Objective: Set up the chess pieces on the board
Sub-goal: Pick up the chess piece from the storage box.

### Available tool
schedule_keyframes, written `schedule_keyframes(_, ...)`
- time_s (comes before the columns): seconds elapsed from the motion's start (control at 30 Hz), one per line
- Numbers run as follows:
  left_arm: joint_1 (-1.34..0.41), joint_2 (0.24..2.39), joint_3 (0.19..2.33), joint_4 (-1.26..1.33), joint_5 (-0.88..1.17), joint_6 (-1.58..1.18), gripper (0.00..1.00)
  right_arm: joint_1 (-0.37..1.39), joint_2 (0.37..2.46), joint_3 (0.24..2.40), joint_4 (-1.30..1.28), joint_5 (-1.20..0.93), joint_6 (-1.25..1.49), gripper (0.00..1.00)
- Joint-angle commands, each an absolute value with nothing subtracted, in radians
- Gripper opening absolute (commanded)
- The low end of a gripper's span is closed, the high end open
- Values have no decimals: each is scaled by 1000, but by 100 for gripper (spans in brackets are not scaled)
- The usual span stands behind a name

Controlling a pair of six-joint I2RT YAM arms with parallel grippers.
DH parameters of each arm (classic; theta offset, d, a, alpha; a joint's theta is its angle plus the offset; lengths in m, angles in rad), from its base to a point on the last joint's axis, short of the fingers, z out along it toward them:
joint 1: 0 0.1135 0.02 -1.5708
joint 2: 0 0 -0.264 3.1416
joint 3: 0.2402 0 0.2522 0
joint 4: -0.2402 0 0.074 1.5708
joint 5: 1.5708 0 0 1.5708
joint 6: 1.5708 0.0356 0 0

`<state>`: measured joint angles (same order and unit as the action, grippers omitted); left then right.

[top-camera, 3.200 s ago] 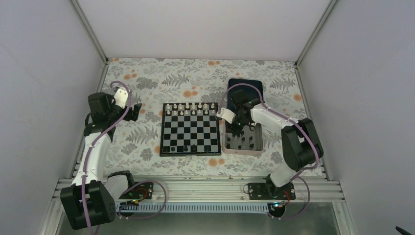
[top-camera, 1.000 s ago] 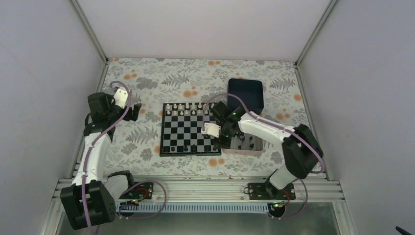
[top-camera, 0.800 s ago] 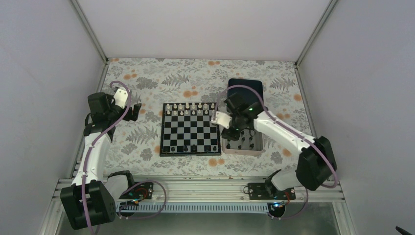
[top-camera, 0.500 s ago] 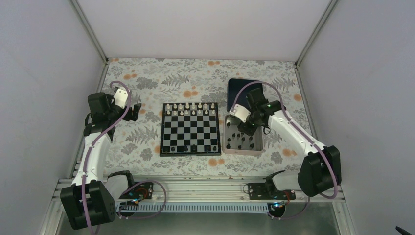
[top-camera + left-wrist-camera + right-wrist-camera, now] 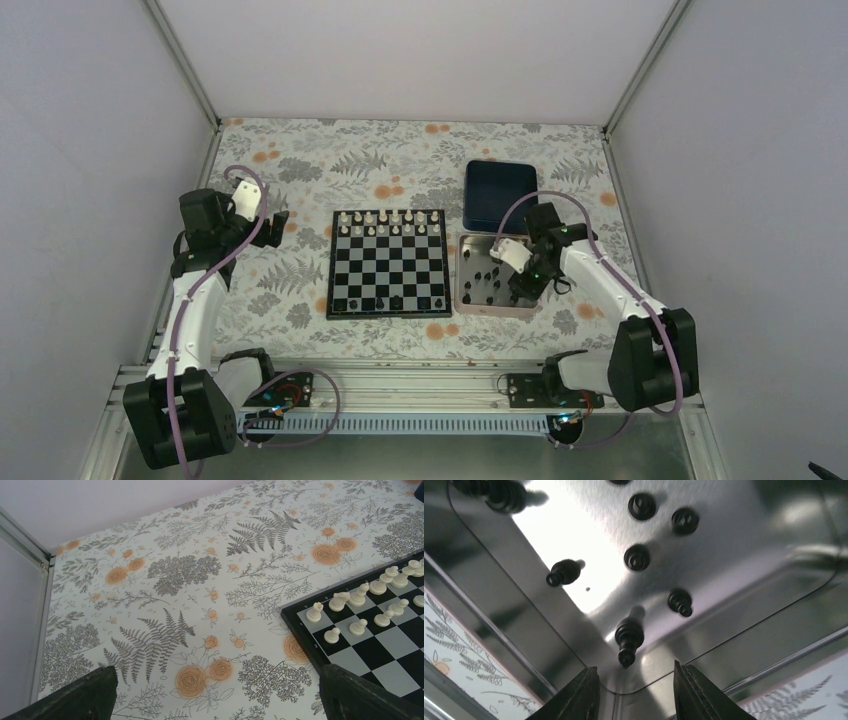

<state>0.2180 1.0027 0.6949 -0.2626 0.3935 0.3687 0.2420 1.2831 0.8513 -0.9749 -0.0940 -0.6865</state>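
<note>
Right gripper (image 5: 634, 677) sits low at a corner of the silver tray (image 5: 463, 262), jaws apart, tray wall close on both sides. The nearest piece (image 5: 628, 641) lies just beyond your finger gap. The other black chess pieces (image 5: 637, 557) are scattered farther in, with bare metal lanes between them. On the board (image 5: 388, 268) the middle rows give you free passage. White pieces (image 5: 388, 222) crowd the far two rows. The tablecloth (image 5: 175, 605) left of the board is open.

You see the board (image 5: 388, 264), a small square of black and silvery-white checks inside a thin black border, lying flat. A few of the tiny black chess pieces (image 5: 629, 635) stand on its near row. The rest sit loose just right of the board, standing upright.
</note>
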Motion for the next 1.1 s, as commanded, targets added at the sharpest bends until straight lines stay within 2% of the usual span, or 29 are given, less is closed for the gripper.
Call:
schedule_keyframes(0.0,222,988,693,-240,404,356,100,214,1261,800,-978,-82,-718,40)
schedule_keyframes(0.57,222,985,693,-247,399,357,100,208,1298,744,-906,-129,-736,37)
schedule_keyframes(0.83,221,994,696,-245,405,357,100,207,1313,733,-888,-132,-736,29)
schedule_keyframes(1.07,222,998,695,-242,408,359,100,206,1323,733,-882,-132,-736,17)
